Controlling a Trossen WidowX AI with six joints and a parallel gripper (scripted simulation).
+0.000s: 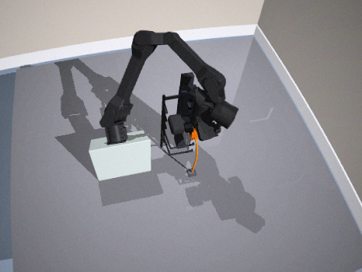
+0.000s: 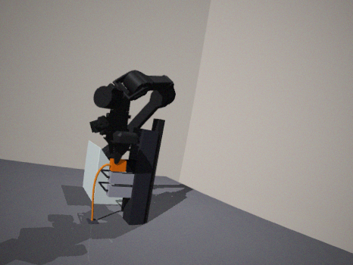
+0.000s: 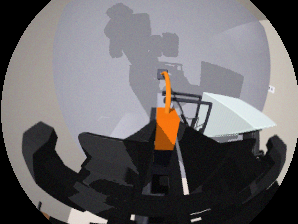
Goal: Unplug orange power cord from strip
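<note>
One gripper (image 2: 118, 154) was clamped on one orange plug (image 2: 118, 165) atop one power strip (image 2: 120, 184) at frame centre — one cord (image 2: 95, 189) trailed to the grey floor (image 2: 227, 235); beige walls (image 2: 273, 113) behind.

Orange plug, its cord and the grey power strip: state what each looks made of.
Orange plug: looks like matte moulded plastic, a blocky, evenly coloured body with no glint; the gripper is shut on it.
Cord: probably rubber or soft plastic sheathing, since it hangs in a smooth curve down to the floor.
Power strip: likely hard plastic with a dull finish, a flat-faced pale grey box; metal cannot be ruled out.
</note>
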